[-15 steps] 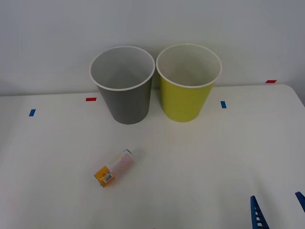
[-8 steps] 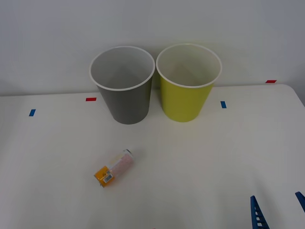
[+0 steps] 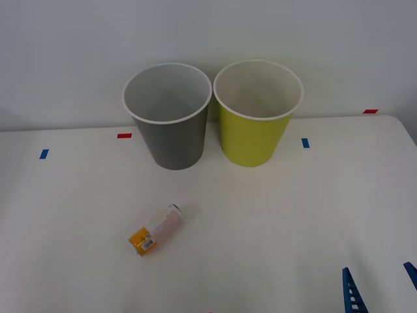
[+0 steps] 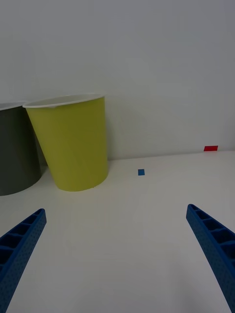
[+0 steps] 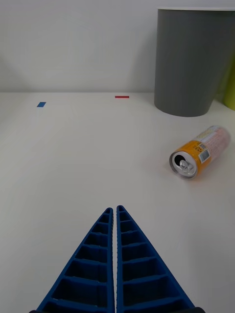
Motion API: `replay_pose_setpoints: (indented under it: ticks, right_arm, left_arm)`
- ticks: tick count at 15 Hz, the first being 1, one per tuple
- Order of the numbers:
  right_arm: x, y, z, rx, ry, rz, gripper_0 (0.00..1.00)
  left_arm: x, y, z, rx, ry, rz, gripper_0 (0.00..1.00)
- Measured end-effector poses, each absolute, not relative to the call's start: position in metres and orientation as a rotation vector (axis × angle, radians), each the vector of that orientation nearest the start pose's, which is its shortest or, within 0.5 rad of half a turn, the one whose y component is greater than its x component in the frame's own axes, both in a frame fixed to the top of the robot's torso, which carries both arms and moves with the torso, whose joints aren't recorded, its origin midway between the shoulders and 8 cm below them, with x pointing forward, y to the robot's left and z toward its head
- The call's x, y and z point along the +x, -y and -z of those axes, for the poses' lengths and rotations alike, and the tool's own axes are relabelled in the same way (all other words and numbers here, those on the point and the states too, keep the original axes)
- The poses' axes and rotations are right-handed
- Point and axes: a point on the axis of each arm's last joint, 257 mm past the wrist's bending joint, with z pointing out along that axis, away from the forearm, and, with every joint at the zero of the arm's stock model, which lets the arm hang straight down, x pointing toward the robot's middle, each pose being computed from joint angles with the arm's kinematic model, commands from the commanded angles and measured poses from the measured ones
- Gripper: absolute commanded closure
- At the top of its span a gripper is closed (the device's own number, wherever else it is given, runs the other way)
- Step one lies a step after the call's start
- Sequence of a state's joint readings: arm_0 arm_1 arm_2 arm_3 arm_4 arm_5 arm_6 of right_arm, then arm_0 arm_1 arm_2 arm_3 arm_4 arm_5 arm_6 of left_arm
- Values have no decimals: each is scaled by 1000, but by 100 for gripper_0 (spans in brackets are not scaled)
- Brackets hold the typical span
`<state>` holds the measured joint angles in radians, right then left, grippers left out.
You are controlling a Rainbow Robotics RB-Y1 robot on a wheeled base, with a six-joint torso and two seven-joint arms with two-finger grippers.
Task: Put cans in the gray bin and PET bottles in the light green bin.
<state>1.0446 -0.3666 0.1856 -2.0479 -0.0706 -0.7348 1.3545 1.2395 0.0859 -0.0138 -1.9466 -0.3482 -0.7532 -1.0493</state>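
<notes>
A small can (image 3: 156,229) lies on its side on the white table, front left of the bins. Its label is pinkish-white, its lower part is orange with a barcode, and its metal pull-tab end (image 5: 182,165) faces my left wrist camera. The gray bin (image 3: 172,140) and the light green bin (image 3: 254,137) stand upright side by side at the back, gray on the left. My left gripper (image 5: 115,210) is shut and empty, low over the table, short of the can and to one side. My right gripper (image 3: 376,267) hangs open at the front right, well short of the light green bin (image 4: 73,146). PET bottles are out of view.
Small tape marks dot the table: blue (image 3: 43,154) at far left, red (image 3: 124,135) beside the gray bin, blue (image 3: 305,142) right of the green bin, red (image 3: 370,111) at the back right. A pale wall rises just behind the bins.
</notes>
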Motion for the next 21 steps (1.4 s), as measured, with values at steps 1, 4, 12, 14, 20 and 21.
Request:
replay_pose_setpoints:
  ticks: [1, 4, 12, 14, 20, 21]
  right_arm:
    - [227, 264, 206, -8, -1431, -138, 0]
    - [227, 264, 206, -8, -1431, -138, 0]
    - [227, 264, 206, -8, -1431, -138, 0]
    - [227, 264, 206, -8, -1431, -138, 0]
    - [227, 264, 206, -8, -1431, -138, 0]
    - [227, 264, 206, -8, -1431, -138, 0]
  left_arm:
    - [155, -288, 281, -67, -1688, 4, 100]
    - [155, -288, 281, -67, -1688, 4, 100]
    - [155, -288, 281, -67, -1688, 4, 100]
    - [155, -288, 281, -67, -1688, 4, 100]
    - [155, -288, 281, -67, -1688, 4, 100]
    - [155, -288, 281, -67, -1688, 4, 100]
